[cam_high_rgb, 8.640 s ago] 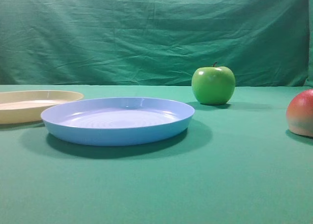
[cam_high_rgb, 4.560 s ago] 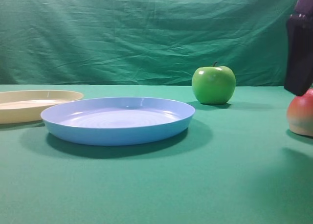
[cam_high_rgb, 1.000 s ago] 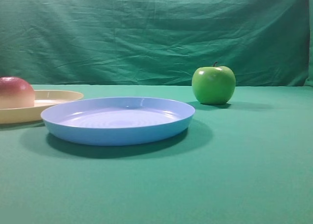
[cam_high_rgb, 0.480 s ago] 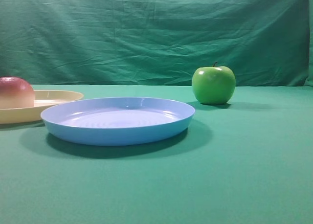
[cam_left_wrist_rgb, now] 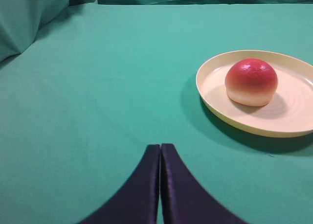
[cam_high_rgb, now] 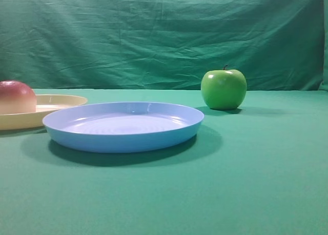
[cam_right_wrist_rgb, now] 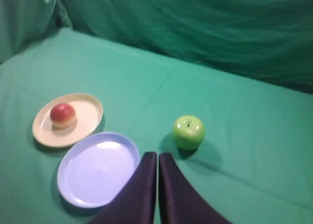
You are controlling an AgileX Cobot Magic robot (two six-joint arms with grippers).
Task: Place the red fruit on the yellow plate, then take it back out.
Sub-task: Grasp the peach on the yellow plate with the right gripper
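The red fruit (cam_high_rgb: 16, 97) (cam_left_wrist_rgb: 251, 81) (cam_right_wrist_rgb: 63, 115), red on top and pale peach below, rests on the yellow plate (cam_high_rgb: 56, 102) (cam_left_wrist_rgb: 293, 121) (cam_right_wrist_rgb: 88, 111) at the left edge of the exterior view. My left gripper (cam_left_wrist_rgb: 160, 146) is shut and empty, low over the cloth, short of the plate and to its left. My right gripper (cam_right_wrist_rgb: 157, 155) is shut and empty, high above the table, between the blue plate and the green apple. Neither gripper shows in the exterior view.
A light blue plate (cam_high_rgb: 123, 125) (cam_right_wrist_rgb: 98, 168) lies next to the yellow one. A shiny green apple (cam_high_rgb: 223, 89) (cam_right_wrist_rgb: 188, 131) stands further back on the right. Green cloth covers the table and hangs behind it.
Nothing has moved over the last second. Since the oldest frames the red fruit has gone from the table's right edge onto the yellow plate, and the right arm has left the exterior view.
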